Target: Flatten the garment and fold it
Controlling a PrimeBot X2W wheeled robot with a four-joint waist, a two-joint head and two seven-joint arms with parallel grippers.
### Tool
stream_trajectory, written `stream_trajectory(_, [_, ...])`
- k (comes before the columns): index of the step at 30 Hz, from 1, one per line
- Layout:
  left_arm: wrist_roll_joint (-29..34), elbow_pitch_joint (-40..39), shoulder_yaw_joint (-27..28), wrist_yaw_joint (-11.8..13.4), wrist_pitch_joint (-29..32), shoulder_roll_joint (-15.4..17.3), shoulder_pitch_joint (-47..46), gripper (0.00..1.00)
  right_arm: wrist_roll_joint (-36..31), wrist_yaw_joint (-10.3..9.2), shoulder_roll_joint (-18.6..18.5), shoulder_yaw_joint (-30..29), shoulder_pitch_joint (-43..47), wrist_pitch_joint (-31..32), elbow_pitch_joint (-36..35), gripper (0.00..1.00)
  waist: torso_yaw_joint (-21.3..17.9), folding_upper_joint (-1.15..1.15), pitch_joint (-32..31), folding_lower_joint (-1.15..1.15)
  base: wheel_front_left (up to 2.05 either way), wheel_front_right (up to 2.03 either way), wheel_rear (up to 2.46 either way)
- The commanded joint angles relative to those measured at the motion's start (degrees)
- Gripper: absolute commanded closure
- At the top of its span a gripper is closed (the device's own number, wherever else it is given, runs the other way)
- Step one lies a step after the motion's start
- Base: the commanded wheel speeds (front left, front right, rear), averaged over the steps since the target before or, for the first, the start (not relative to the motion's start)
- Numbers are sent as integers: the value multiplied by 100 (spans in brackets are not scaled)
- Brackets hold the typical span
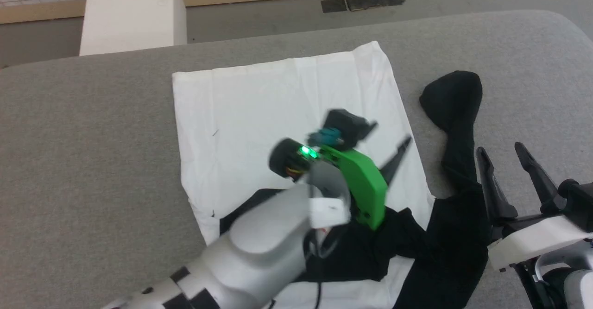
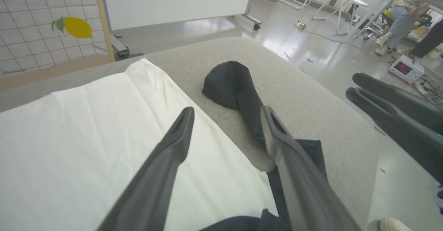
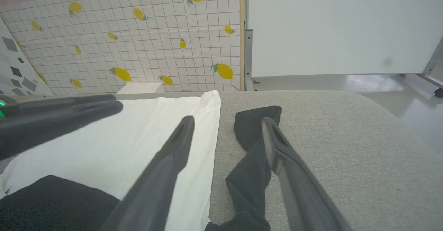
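A soft white-bodied shirt with black sleeves [image 1: 259, 110] lies on the grey fabric-covered table [image 1: 92, 160], its white panel flat from the centre toward 11 o'clock in the head view. Over it the left gripper [image 2: 227, 112] hovers, fingers spread wide, holding nothing. One black sleeve [image 1: 456, 110] trails toward 2 o'clock. At 4 o'clock, just beside that sleeve, the right gripper [image 1: 500, 150] is fully spread and empty.

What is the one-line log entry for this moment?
shirt: white body spread flat, black sleeve lying out to the right | left gripper: open, empty, over shirt | right gripper: open, empty, near sleeve
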Motion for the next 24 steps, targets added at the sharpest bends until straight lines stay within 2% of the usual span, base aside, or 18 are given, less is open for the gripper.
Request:
stream_trajectory(1, [58,-29,214,148,-341,176,-63,0,-33,-9,-34,-21,-28,18,-42,0,116,39,-79,0,0,0,0])
stream_trajectory(5, [215,-239,841,592,-1172,739,174,0,-11,-9,-104,-148,-186,61,-12,0,201,39,-56,0,0,0,0])
stream_trajectory(9, [598,-719,1475,912,-1344,1402,623,0,26,-9,-191,-317,-449,104,182,0,301,39,77,0,0,0,0])
stream_trajectory(13, [1332,-1555,2461,1118,-1351,1808,1342,0,44,-9,-256,-525,-824,248,584,0,412,39,265,0,0,0,0])
stream_trajectory(18, [2001,-2174,3466,1137,-1353,1886,2287,0,36,-9,-359,-728,-1453,595,1290,0,533,39,512,0,0,0,0])
stream_trajectory(24, [2526,-2600,4236,960,-1353,1590,2909,0,-85,-9,-439,-1209,-2535,988,2354,0,692,39,862,0,0,0,0])
